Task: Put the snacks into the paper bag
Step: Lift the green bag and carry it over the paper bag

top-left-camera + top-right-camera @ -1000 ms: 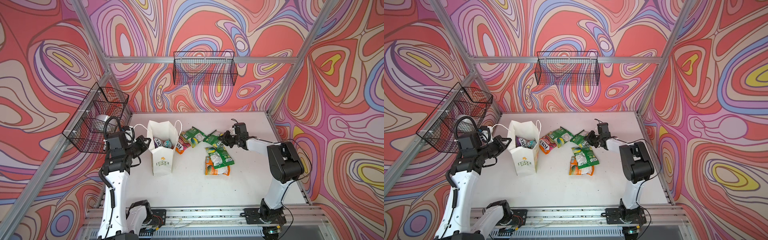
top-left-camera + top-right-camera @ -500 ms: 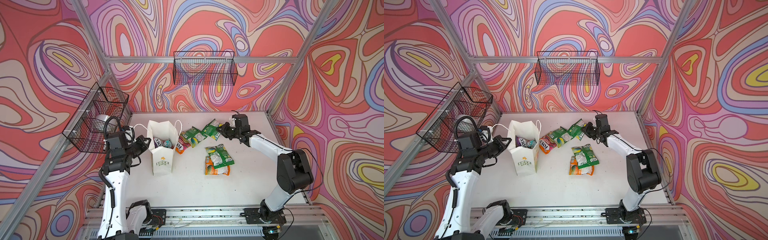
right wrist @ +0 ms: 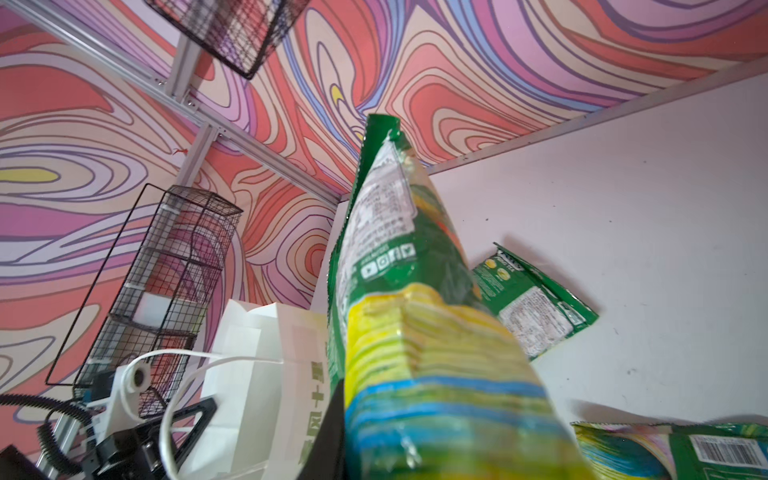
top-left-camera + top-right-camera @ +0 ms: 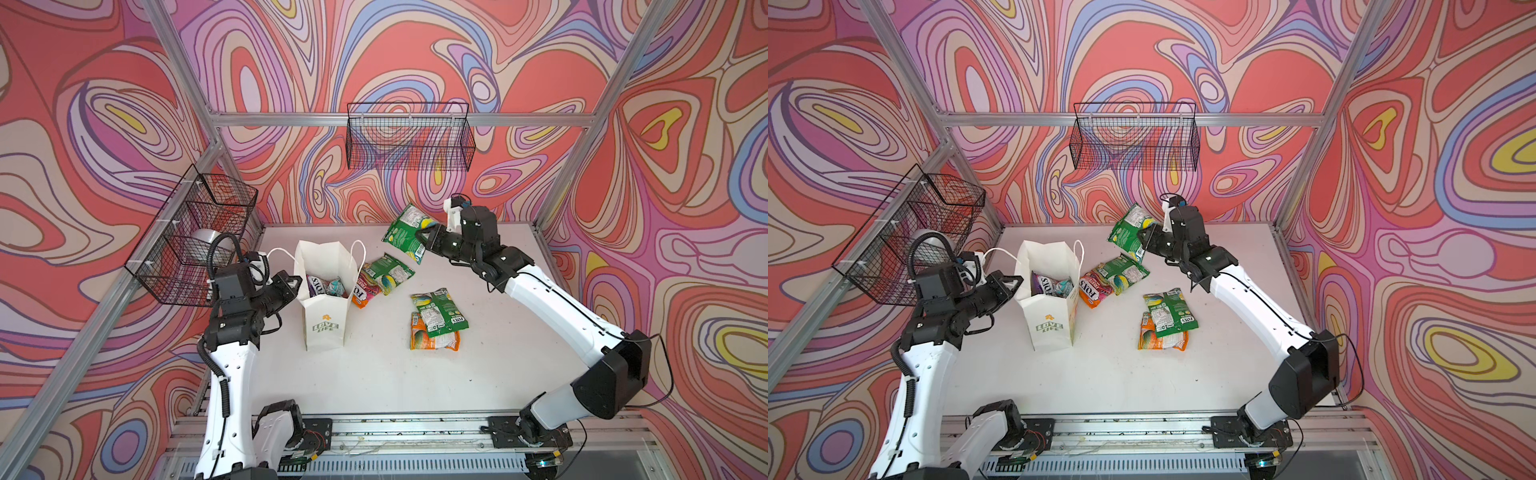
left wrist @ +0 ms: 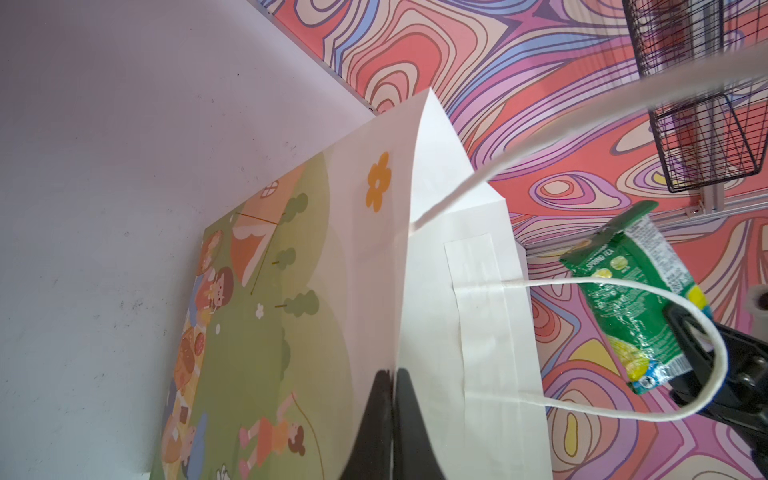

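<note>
The white paper bag (image 4: 326,320) (image 4: 1050,324) stands open on the left of the table. My left gripper (image 4: 293,284) (image 4: 1013,286) (image 5: 392,372) is shut on its left rim. A purple snack packet (image 4: 318,286) and a teal one (image 4: 334,286) lie inside. My right gripper (image 4: 424,237) (image 4: 1144,237) (image 3: 374,415) is shut on a green snack packet (image 4: 405,232) (image 4: 1126,230) (image 3: 386,257), held in the air right of the bag and behind it. More snacks lie on the table: a green one (image 4: 388,272), an orange one (image 4: 365,291) against the bag, and a green one (image 4: 438,311) on top of an orange one (image 4: 432,340).
A black wire basket (image 4: 409,137) hangs on the back wall and another one (image 4: 195,232) on the left wall beside my left arm. One of the bag's cord handles (image 5: 623,286) loops out toward the right gripper.
My right gripper has lifted the green packet off the table, up and to the left toward the bag. The left gripper and the bag have not moved.
</note>
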Motion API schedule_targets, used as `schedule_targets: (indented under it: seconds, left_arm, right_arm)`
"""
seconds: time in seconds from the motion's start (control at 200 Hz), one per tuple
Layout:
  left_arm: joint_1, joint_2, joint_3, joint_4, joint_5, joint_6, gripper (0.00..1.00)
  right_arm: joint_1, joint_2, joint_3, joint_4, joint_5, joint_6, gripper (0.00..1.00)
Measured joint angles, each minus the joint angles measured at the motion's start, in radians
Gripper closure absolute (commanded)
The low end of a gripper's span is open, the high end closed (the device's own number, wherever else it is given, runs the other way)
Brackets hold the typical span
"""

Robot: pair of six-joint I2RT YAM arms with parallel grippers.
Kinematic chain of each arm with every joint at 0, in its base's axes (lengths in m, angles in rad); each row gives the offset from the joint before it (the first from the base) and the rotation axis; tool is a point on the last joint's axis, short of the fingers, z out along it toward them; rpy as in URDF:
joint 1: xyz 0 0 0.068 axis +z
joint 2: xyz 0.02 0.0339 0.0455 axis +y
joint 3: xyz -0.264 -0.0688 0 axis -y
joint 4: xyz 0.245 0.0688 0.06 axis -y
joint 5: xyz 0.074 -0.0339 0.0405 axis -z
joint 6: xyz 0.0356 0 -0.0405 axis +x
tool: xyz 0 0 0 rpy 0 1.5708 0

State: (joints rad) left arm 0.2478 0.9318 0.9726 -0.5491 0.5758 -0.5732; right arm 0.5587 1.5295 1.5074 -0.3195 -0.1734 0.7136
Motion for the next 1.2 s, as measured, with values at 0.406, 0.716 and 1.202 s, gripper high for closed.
schedule_targets:
  seconds: [0.406, 0.716, 1.202]
  left_arm:
    - [0.0, -0.003, 0.0, 0.0, 0.0, 0.0, 1.0]
    - [0.0, -0.003, 0.0, 0.0, 0.0, 0.0, 1.0]
    - [0.0, -0.003, 0.0, 0.0, 0.0, 0.0, 1.0]
  right_arm:
    - [0.262, 0.087, 0.325, -0.132, 0.141, -0.156, 1.0]
    - [0.365, 0.269, 0.581, -0.226, 0.169, -0.23, 1.0]
    - [0.424, 0.484, 0.771, -0.34, 0.167, -0.248, 1.0]
